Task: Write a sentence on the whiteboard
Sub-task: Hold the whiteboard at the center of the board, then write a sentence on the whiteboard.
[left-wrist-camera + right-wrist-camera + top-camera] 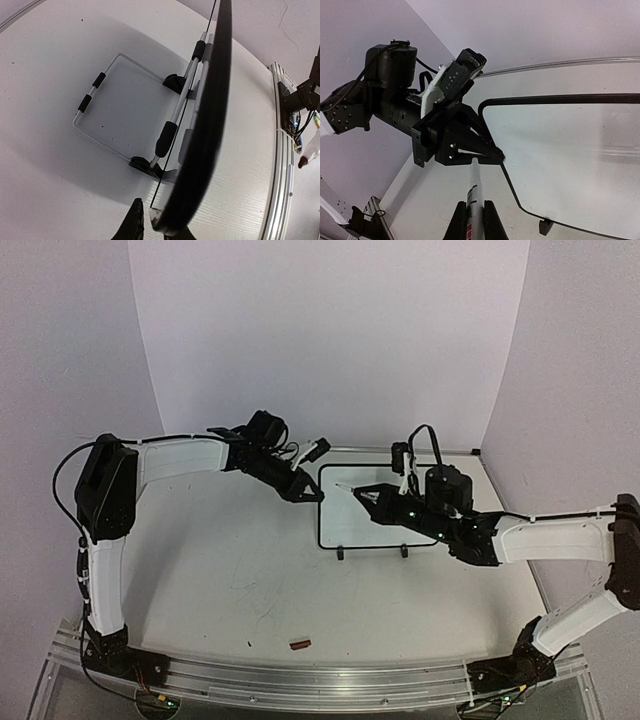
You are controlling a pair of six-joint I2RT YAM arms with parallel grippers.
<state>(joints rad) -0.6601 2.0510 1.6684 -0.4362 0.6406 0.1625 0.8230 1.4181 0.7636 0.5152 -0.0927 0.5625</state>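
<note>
Marker [474, 196] fills the bottom of my right-wrist cam. The right gripper [474, 220] is closed on its white barrel, nib pointing away from the lens. I hold it well back on the barrel, I judge, so the nib gets reach w/o the fingers blocking my view of the stroke.

Just past the nib, the left gripper [310, 493] clamps the left edge of the whiteboard [372, 525], jaws closed on the black border a bit below the top corner. My reading of why: the board stands near-upright at mid-table on two small black feet [341, 553] w/ a wire stand [166, 139] behind. Pen pressure could tip or skid it, so the left arm acts as the brace.

From the left-wrist cam the board shows edge-on, w/ the stand splayed on the table [200, 570] behind it. From the right-wrist cam the board face reads blank. No sentence on it yet, so I take the writing as not begun.

Nib sits at the upper left of the face, the natural start for line one; can't tell if it touches. Crowding is the risk, since nib and left gripper are v. close.

Small red-brown bit [300, 644] lies near the front rail [300, 675], well apart from the board. Can't tell what it is.
</note>
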